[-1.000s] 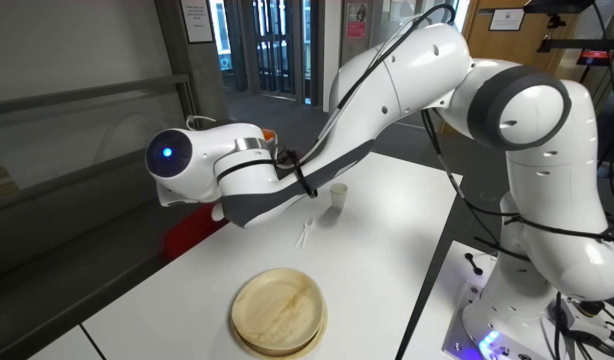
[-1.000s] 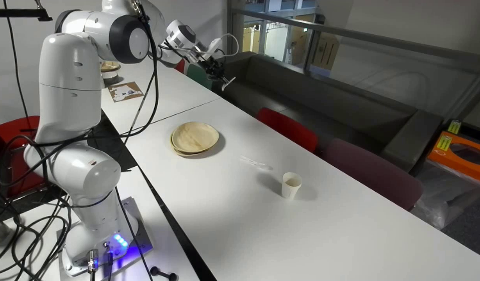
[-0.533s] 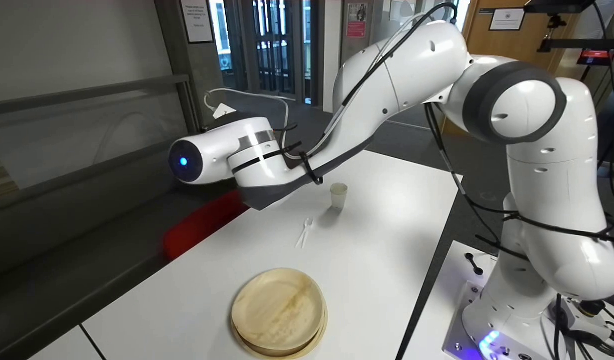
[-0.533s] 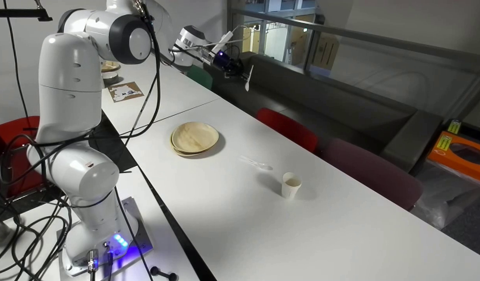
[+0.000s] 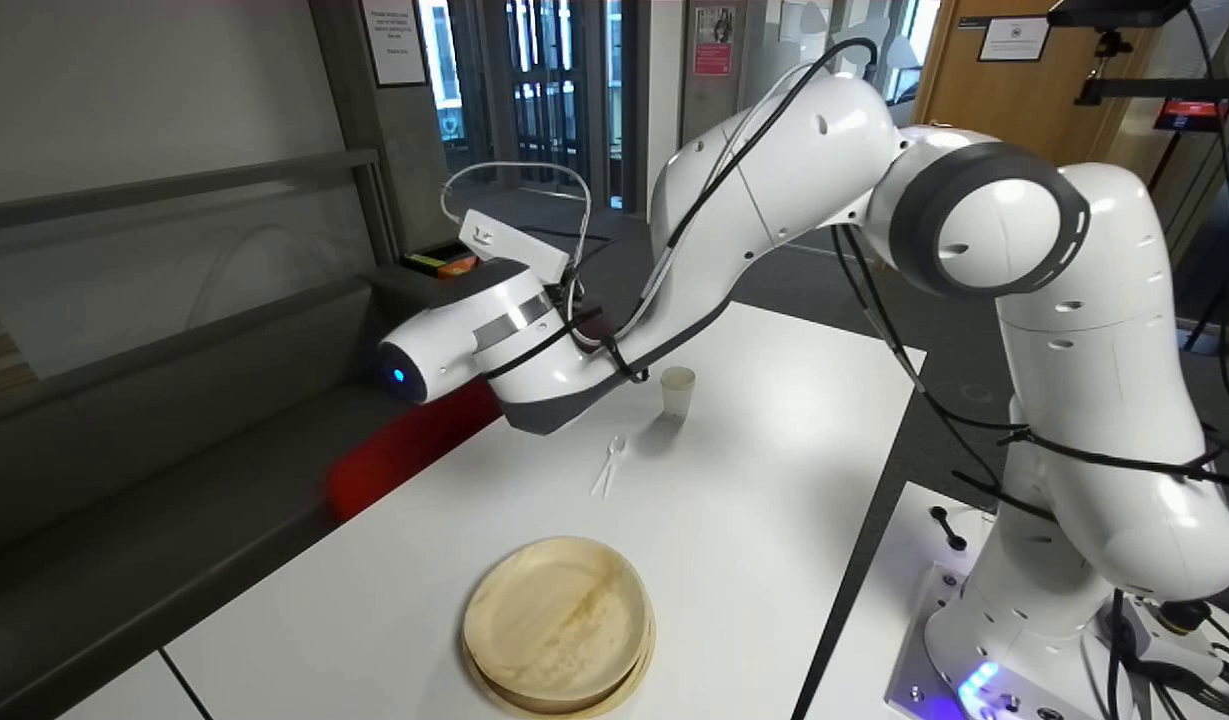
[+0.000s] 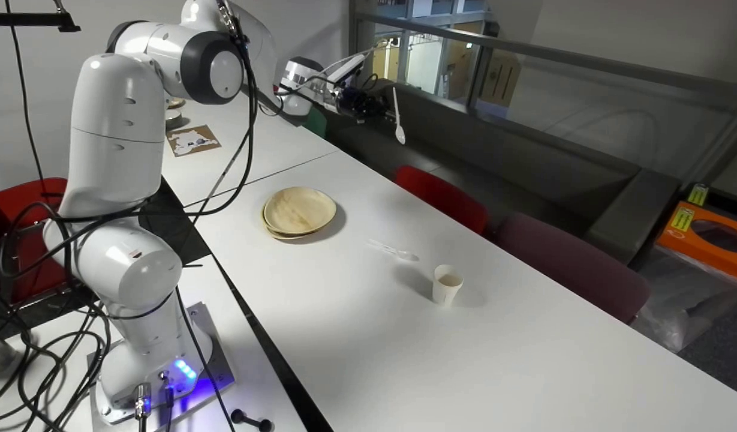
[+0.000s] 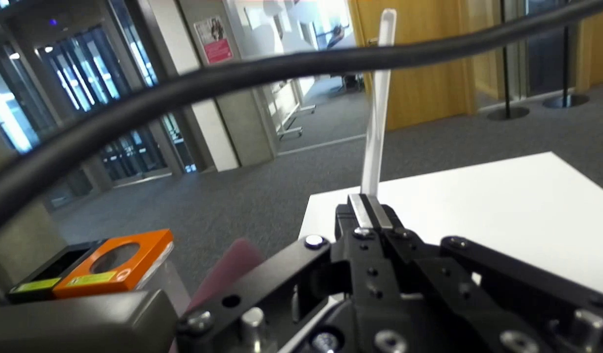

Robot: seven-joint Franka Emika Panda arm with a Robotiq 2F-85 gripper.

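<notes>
Wrist view: the bowl of a white plastic spoon (image 7: 374,142) is hidden behind the black two-fingered gripper (image 7: 371,213), clamped on its handle, which is crossed by a black cable (image 7: 281,68). Held aloft, bowl down, the spoon is masked in an exterior view by the outstretched white jointed arm (image 5: 774,180).

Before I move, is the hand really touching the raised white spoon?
Touching: the wrist view shows the hand shut, with the raised white spoon pinched between its fingertips and sticking out past them.
</notes>
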